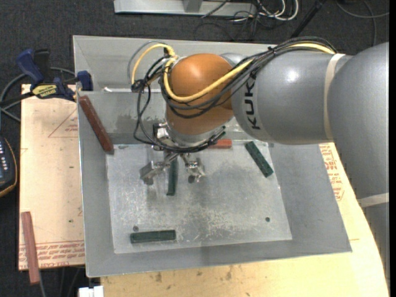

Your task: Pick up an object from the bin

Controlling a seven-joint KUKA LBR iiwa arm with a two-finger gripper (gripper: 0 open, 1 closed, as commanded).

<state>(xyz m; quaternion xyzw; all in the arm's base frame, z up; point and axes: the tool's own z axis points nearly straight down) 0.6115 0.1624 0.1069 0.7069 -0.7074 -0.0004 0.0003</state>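
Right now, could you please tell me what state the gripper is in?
Gripper: open, its fingers spread either side of a dark green bar near the middle of the bin, not closed on it.

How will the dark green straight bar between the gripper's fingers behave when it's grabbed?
The dark green straight bar looks rigid with squared edges, so it probably won't flop or roll. It is slim, so likely light. Lying on the floor of the grey metal bin, inside the open gripper, it may pivot if pinched off-centre.

Bare bin floor front-right, between front green bar and right green bar; brown bar along left wall.
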